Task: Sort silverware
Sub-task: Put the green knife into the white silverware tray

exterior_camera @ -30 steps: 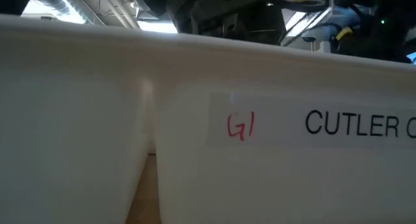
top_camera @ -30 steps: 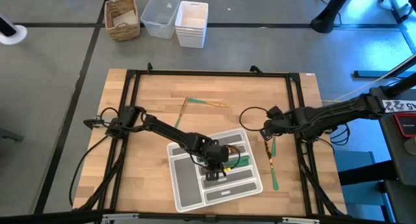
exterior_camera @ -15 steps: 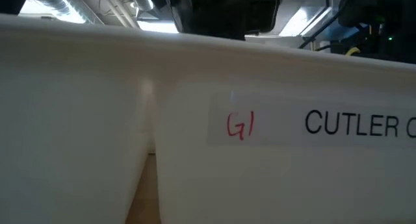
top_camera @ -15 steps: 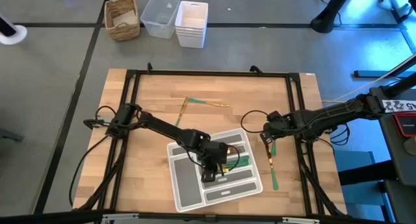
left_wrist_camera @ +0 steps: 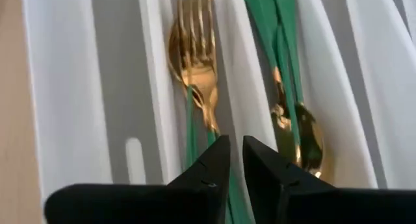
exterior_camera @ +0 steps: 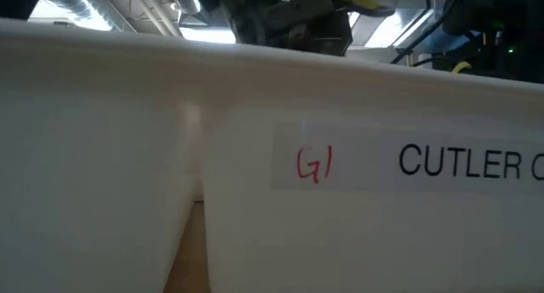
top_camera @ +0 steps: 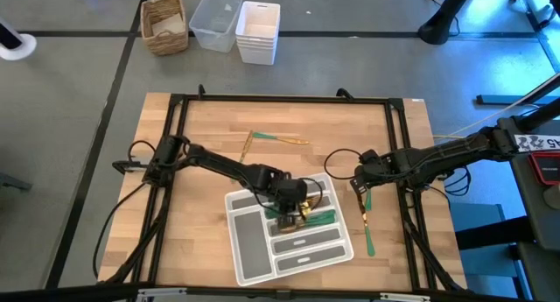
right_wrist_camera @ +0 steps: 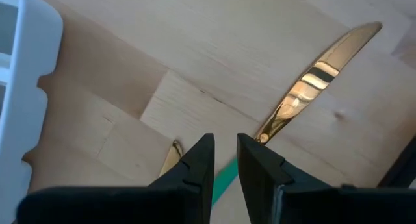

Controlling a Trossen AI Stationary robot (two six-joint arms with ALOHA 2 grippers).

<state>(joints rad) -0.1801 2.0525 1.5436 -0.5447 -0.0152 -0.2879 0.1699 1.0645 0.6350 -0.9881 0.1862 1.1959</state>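
Observation:
The grey tray (top_camera: 254, 254) lies near the table's near edge. Its far compartments hold gold forks (left_wrist_camera: 192, 49) and spoons (left_wrist_camera: 305, 139) with green handles. My left gripper (top_camera: 293, 210) hangs over those compartments, its fingers (left_wrist_camera: 235, 152) nearly together over one fork. My right gripper (top_camera: 358, 186) is low over the table just right of the tray, partly closed above a gold-bladed knife (right_wrist_camera: 318, 81). A second gold tip (right_wrist_camera: 172, 156) lies beside it. The low view shows mostly the tray's white wall (exterior_camera: 127, 157). My left gripper is empty over a fork's green handle (left_wrist_camera: 233, 204), just behind the gold neck (left_wrist_camera: 209, 120), and comes from above. The fork's head lies in the tray's compartment on the other forks. My right gripper hovers over the knife at the blade end of its green handle (right_wrist_camera: 224, 178), pointing down and across it. The blade rests on the table.
Two more pieces (top_camera: 249, 146) (top_camera: 287, 140) lie on the wood toward the far edge. Another green-handled piece (top_camera: 370, 241) lies near the tray's right side. A black frame (top_camera: 175, 162) runs around the table. Baskets and bins (top_camera: 236, 26) stand on the floor beyond.
My left gripper has moved from the tray's middle toward its far compartments. My right gripper has shifted a little toward the near edge, staying over the pieces right of the tray.

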